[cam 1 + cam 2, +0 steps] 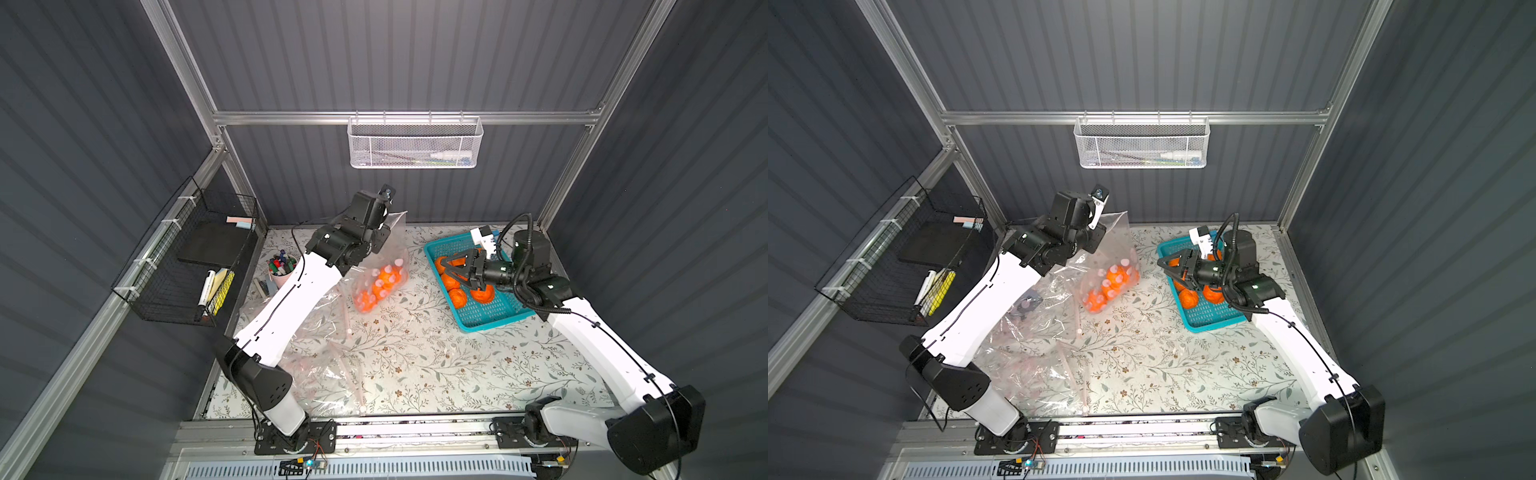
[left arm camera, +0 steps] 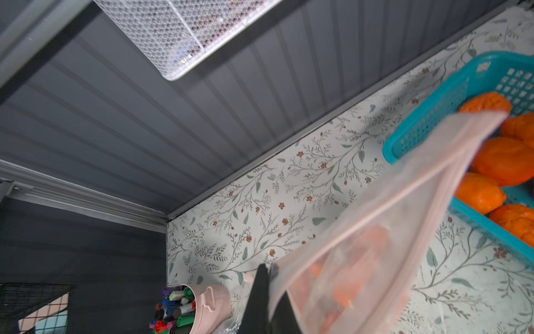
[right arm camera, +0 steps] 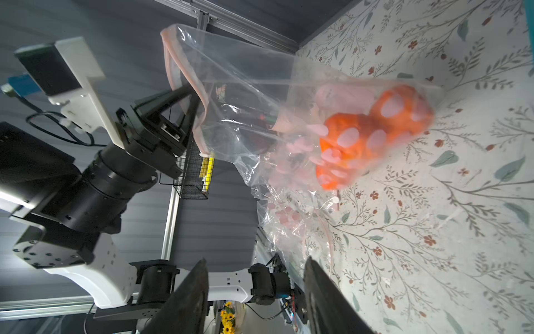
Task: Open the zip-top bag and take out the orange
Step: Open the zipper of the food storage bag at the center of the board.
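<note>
Clear plastic zip-top bag (image 1: 388, 247), printed with pale dots, hangs from the left pincer (image 3: 191, 95). Its jaws are pinched tight on the pink zip edge at the bag's top, raised above the back of the floral surface (image 1: 436, 361). In the right wrist view the pink zip strips look parted, leaving the mouth open. Bagged oranges (image 1: 374, 286) sit clustered in the bag's lower end, low over the surface; whether that end touches it cannot be told.

Right pincer (image 1: 451, 272) hovers over the teal basket (image 1: 486, 326), which stands apart from the bag on the right arm's side. Its jaws are spread wide, with nothing between them, and point toward the bag. Loose oranges (image 1: 458, 298) lie in the basket, below and beside this pincer.

Empty clear bags (image 1: 316, 336) lie crumpled on the surface under the left arm. A pink cup of markers (image 1: 281, 270) stands near the back corner on that side. A black wire rack (image 1: 187, 257) hangs on the side wall and a white mesh basket (image 1: 415, 143) on the back wall.
</note>
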You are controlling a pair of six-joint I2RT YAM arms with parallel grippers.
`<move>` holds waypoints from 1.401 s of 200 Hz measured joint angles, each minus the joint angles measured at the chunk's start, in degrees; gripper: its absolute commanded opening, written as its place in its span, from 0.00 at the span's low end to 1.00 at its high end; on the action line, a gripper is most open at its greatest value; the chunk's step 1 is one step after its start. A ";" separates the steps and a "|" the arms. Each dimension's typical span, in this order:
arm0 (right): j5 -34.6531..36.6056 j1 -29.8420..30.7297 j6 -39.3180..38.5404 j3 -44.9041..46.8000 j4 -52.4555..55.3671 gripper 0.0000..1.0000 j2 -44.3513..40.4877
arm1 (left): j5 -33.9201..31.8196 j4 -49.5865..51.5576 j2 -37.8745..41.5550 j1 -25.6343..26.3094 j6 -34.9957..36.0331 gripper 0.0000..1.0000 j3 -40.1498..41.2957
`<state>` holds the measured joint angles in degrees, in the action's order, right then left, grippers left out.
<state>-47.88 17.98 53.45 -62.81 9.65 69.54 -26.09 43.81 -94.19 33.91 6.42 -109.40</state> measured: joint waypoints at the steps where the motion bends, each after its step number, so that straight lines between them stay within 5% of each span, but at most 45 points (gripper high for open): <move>1: 0.07 0.00 -0.09 0.00 0.11 0.54 -0.09 | 0.00 0.00 0.04 0.00 -0.11 0.00 -0.07; 24: 0.76 0.00 -2.62 0.02 1.70 0.53 -2.32 | 7.61 -0.70 1.99 0.24 -1.79 0.00 3.06; 56: 0.90 0.00 -6.27 1.75 2.91 0.51 -4.98 | 22.71 -9.88 5.22 3.08 -8.37 0.00 22.25; 96: 1.73 0.11 -8.33 8.66 3.69 0.44 -9.09 | 33.88 -17.90 -2.64 9.97 -15.69 0.00 35.95; 187: 13.18 13.64 -13.55 15.21 3.78 0.15 -7.50 | 37.53 -24.87 -3.72 9.49 -20.65 0.00 36.39; 280: 25.79 15.04 -13.00 15.26 -0.55 0.04 4.17 | 37.59 -24.83 -1.29 9.49 -23.69 0.00 36.39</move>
<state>-22.09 33.01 40.45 -47.55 9.10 73.71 11.51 18.98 -95.48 43.40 -17.28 -73.01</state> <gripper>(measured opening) 0.048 0.052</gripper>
